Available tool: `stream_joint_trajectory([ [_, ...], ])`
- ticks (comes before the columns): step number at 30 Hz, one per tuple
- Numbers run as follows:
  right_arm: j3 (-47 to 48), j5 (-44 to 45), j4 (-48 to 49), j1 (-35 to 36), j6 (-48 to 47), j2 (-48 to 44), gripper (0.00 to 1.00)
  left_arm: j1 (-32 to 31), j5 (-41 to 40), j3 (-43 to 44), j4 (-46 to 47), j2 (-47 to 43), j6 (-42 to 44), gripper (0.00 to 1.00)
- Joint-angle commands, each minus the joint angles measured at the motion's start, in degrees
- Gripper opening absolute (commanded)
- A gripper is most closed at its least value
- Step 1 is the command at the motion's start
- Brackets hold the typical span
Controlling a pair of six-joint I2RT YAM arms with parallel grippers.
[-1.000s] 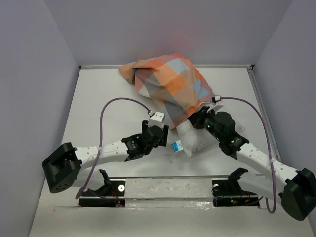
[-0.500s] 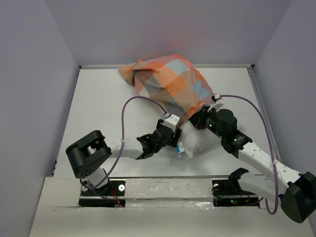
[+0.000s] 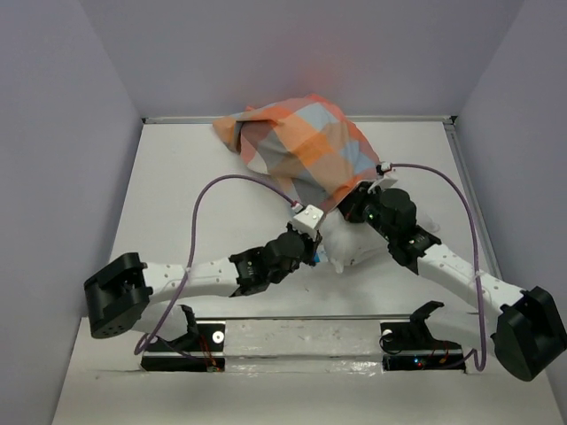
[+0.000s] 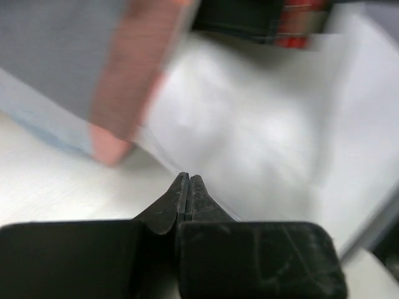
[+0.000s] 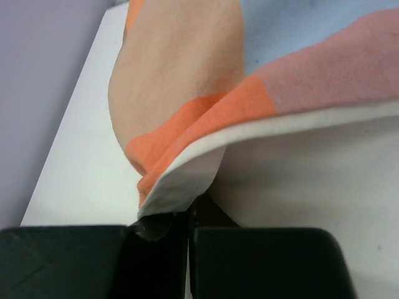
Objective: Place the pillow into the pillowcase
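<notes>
Lying toward twelve o'clock on the desk [image 3: 177,177], the checked pillowcase [image 3: 306,155] covers most of the white pillow [image 3: 353,248] — its bare end pokes out at six o'clock. The right claw [image 3: 354,205] pinches the pillowcase hem at that end's three o'clock; the left claw [image 3: 314,252] — fingers pressed together, nothing visible between — sits at nine.

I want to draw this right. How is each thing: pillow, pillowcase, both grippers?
white puffy pillow: partly inside, near end sticking out
checked orange-and-blue fabric pillowcase: rumpled, covering pillow's far part
left gripper: shut, at pillow's edge
right gripper: shut on pillowcase's edge
</notes>
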Motion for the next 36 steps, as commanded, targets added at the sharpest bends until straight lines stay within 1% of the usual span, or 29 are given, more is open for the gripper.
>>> stream_joint_trajectory([
  [1,3.38,12.74,18.30,-0.51,-0.85,3.03,0.00,-3.61,5.89,-2.32,-0.25,-8.74,-6.90,0.00],
  [2,3.56,13.11,19.03,-0.51,-0.06,3.64,0.00,-3.61,5.55,-4.24,-0.16,-9.89,-8.74,0.00],
  [4,4.08,10.05,20.44,-0.51,0.47,4.79,0.00,-3.61,2.66,-5.31,-1.38,-11.39,-8.85,0.00],
  [5,4.17,8.82,20.36,-0.51,1.17,5.05,0.00,-3.27,-1.53,-5.23,-2.87,-11.30,-8.68,0.00],
  [6,4.17,6.98,19.92,-0.51,1.26,5.06,0.00,-2.91,-3.48,-3.75,-4.45,-10.52,-8.07,0.02],
  [7,4.09,6.61,18.53,-0.51,1.35,4.71,0.00,-2.56,-5.07,-2.86,-6.64,-9.99,-7.19,0.12],
  [8,3.48,6.26,17.64,-0.51,1.18,3.23,0.00,-1.34,-7.96,-0.85,-7.53,-9.29,-6.66,0.38],
  [9,3.21,5.99,16.68,-0.51,0.74,2.25,0.00,-0.37,-8.51,0.04,-8.06,-7.54,-6.13,0.45],
  [10,3.12,5.82,14.23,-0.51,-0.05,-0.10,0.00,0.86,-7.12,0.65,-7.29,-6.65,-4.30,0.50],
  [11,3.29,5.38,11.60,-0.51,-0.40,-1.35,0.00,3.48,-5.98,1.71,-5.62,-4.47,-2.80,0.57],
  [12,3.55,4.85,11.57,-0.51,-0.84,-2.23,0.00,4.64,-5.01,2.06,-4.48,-3.14,-2.79,0.59],
  [13,3.91,4.33,9.48,-0.51,-1.11,-3.11,0.00,5.43,-4.30,2.33,-3.33,-1.91,-1.92,0.60],
  [14,4.43,3.89,8.77,-0.51,-1.28,-4.25,0.00,5.87,-3.86,2.77,-2.54,-0.51,0.27,0.61],
  [15,4.61,3.62,7.97,-0.51,-1.37,-4.69,0.00,6.49,-3.86,3.90,-2.10,2.47,1.16,0.64],
  [16,4.61,2.92,7.44,-0.51,-1.29,-4.96,0.00,6.58,-3.77,4.35,-0.44,3.80,2.21,0.66],
  [17,4.61,2.48,7.35,-0.51,-1.29,-5.22,0.00,6.67,-2.98,4.79,0.53,5.29,4.14,0.71],
  [18,4.79,1.52,7.18,-0.51,-1.11,-5.05,0.00,6.76,-2.89,5.57,2.28,8.01,4.77,0.73],
  [21,5.23,0.02,7.09,-0.51,-0.41,-4.61,0.00,6.85,-1.40,7.33,5.36,12.23,6.00,0.77],
  [23,5.14,-0.07,7.17,-0.51,-0.14,-4.70,0.00,6.85,0.71,7.60,7.56,13.48,6.53,0.78],
  [25,5.05,-0.07,6.91,-0.51,-0.23,-4.96,0.00,6.76,0.02,7.96,9.24,14.53,6.62,0.79],
  [27,5.05,-0.07,6.65,-0.51,-0.23,-5.40,0.00,6.85,-4.10,8.13,9.77,15.58,7.06,0.80],
  [28,4.96,-1.73,6.56,-0.51,-0.23,-5.92,0.00,6.93,-6.21,8.31,9.95,15.94,7.23,0.80],
  [29,4.88,-2.18,6.47,-0.51,-0.14,-6.10,0.00,7.11,-10.23,8.31,11.17,16.46,7.50,0.78],
  [30,4.88,-2.18,6.47,-0.51,0.03,-6.19,0.00,7.28,-11.92,8.31,11.18,16.73,7.67,0.76],
  [32,4.88,-3.32,6.47,-0.51,0.73,-6.46,0.00,7.81,-14.83,7.78,14.94,17.17,8.29,0.71],
  [34,4.61,-4.38,6.47,-0.51,1.09,-6.46,0.00,8.08,-15.72,6.64,20.13,16.91,9.60,0.59],
  [35,4.26,-4.64,6.47,-0.51,1.35,-6.46,0.00,8.08,-17.03,5.77,21.54,16.39,9.87,0.40],
  [36,4.00,-4.73,6.47,-0.51,1.44,-6.46,0.00,8.08,-18.00,5.06,23.46,14.90,10.13,0.28],
])
